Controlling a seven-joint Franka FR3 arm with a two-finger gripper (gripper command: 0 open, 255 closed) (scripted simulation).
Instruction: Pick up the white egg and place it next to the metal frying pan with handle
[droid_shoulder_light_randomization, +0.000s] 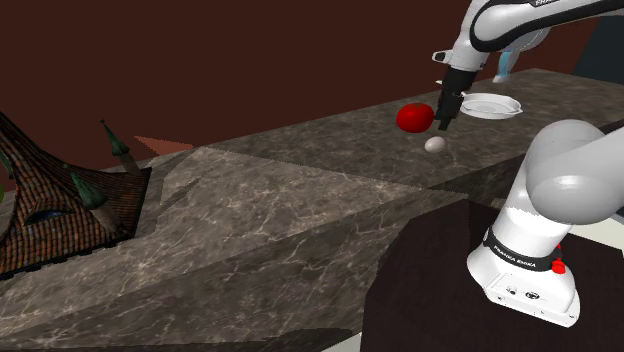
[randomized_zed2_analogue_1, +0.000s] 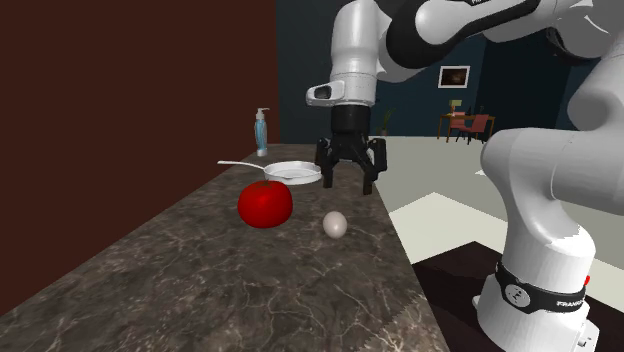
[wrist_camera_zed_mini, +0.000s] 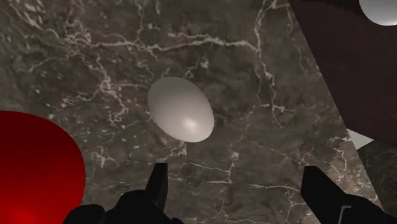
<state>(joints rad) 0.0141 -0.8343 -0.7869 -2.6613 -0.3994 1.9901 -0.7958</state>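
Egg (wrist_camera_zed_mini: 181, 109) lies on its side on the dark veined bench (droid_shoulder_light_randomization: 300, 200), pale grey-white, nothing touching it. We see it near the bench's edge on the stand's side in the second exterior view (randomized_zed2_analogue_1: 335, 224), and in the shoulder view (droid_shoulder_light_randomization: 435, 144) just below the gripper.

Red tomato (randomized_zed2_analogue_1: 265, 204) sits just beside the egg, with a small gap between them; it is also visible from the shoulder (droid_shoulder_light_randomization: 415, 117) and the wrist (wrist_camera_zed_mini: 32, 172).

Gripper (randomized_zed2_analogue_1: 347, 183) is above the bench, pointing down, fingers spread apart and empty. In the wrist view (wrist_camera_zed_mini: 236, 191) the egg is ahead of the fingers, nearer the finger (wrist_camera_zed_mini: 158, 181) on the tomato's side, not between them. In the shoulder view the gripper (droid_shoulder_light_randomization: 445, 122) hangs between tomato and pan.

Frying pan (randomized_zed2_analogue_1: 293, 172) is drawn white-grey, with its handle pointing to the second exterior view's left. It sits further along the bench, beyond tomato and egg, apart from both (droid_shoulder_light_randomization: 492, 105).

Blue pump bottle (randomized_zed2_analogue_1: 261, 131) stands upright beyond the pan, by the dark red wall (randomized_zed2_analogue_1: 130, 120).

A dark tiled roof-like shape with spires (droid_shoulder_light_randomization: 50, 210) sits at the shoulder view's left, well apart from everything else.
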